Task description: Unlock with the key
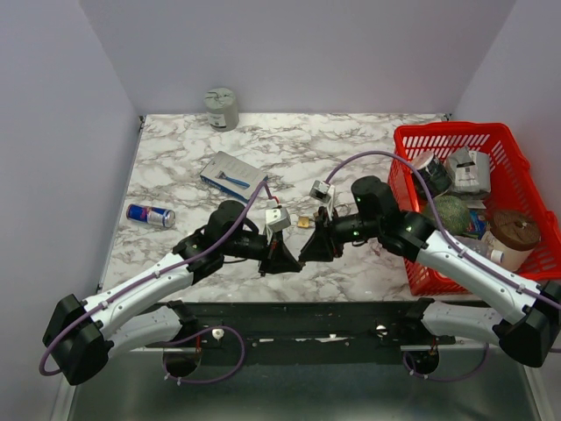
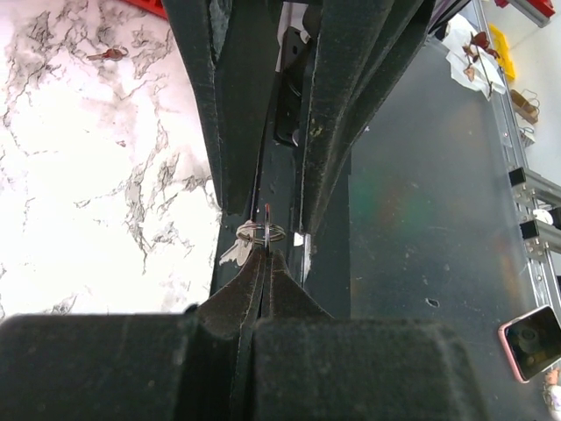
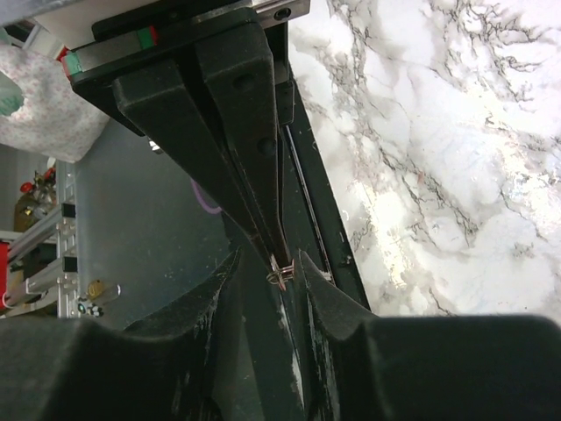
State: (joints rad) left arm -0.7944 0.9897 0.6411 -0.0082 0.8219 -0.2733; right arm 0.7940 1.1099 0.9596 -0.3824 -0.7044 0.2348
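Marble-patterned table [image 1: 351, 149] fills the space between plain grey walls. At its left lie a drinks can [image 1: 151, 215] on its side and a flat box [image 1: 230, 174] holding a blue razor [image 1: 235, 180]. At its right stands a red basket [image 1: 447, 129], packed from left to right with a roll of tape [image 1: 429, 171], a grey box [image 1: 470, 170], a green ball [image 1: 452, 215] and a brown-lidded tub [image 1: 514, 230]. More items below these are too crowded to name.

Over the table's near edge the two arms meet tip to tip. The left gripper [image 2: 263, 254] is pinched tight on a key ring [image 2: 261, 232], and the key [image 2: 235, 253] dangles just to one side of its fingertips. The right gripper [image 3: 273, 261] faces it with its jaws a narrow way apart, one finger on either side of the ring. Whether they touch the ring cannot be told.

From above, both grippers cover the ring and key completely. Just behind them on the marble sits a small brass object [image 1: 303, 223], possibly the padlock, too small to make out.
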